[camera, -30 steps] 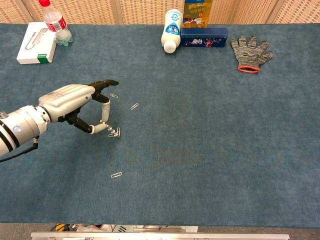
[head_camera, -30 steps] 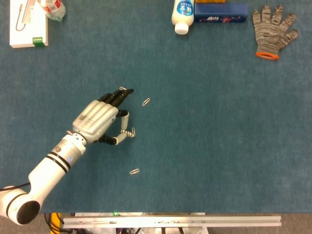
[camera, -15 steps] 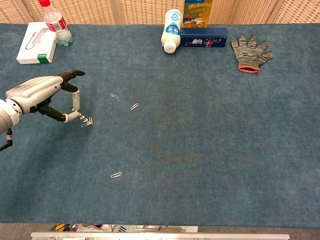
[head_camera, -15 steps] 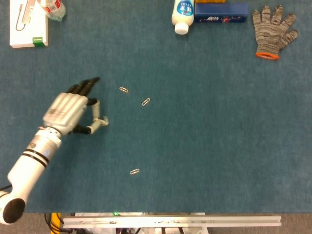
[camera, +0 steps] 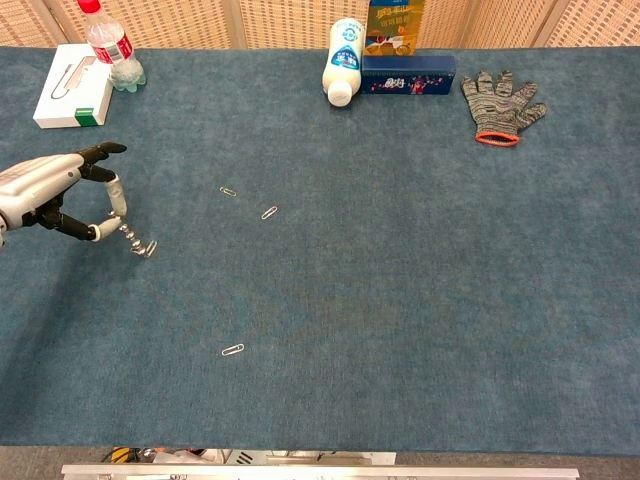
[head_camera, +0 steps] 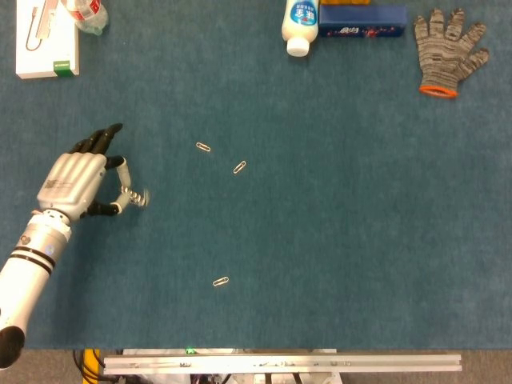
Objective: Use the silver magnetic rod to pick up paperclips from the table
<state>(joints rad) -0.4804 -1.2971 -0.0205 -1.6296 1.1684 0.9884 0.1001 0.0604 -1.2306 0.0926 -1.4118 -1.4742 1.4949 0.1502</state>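
My left hand (head_camera: 74, 181) (camera: 44, 190) hovers over the left side of the blue table. It pinches a short silver magnetic rod (head_camera: 128, 193) (camera: 124, 231) between thumb and a finger. A small cluster of paperclips (head_camera: 141, 198) (camera: 146, 247) hangs at the rod's tip. Three loose paperclips lie on the cloth: one (head_camera: 203, 147) (camera: 229, 191) and another (head_camera: 239, 167) (camera: 269, 213) to the right of the hand, and a third (head_camera: 221, 282) (camera: 233, 349) nearer the front edge. The right hand does not show in either view.
A white box (head_camera: 46, 50) and a plastic bottle (head_camera: 85, 14) stand at the back left. A white bottle (head_camera: 300, 24) lies by a blue box (head_camera: 362, 21) at the back centre, and a grey knit glove (head_camera: 448, 50) lies at the back right.
The left hand has drawn back to the left, away from the loose paperclips, carrying the rod with the clips stuck to its tip.
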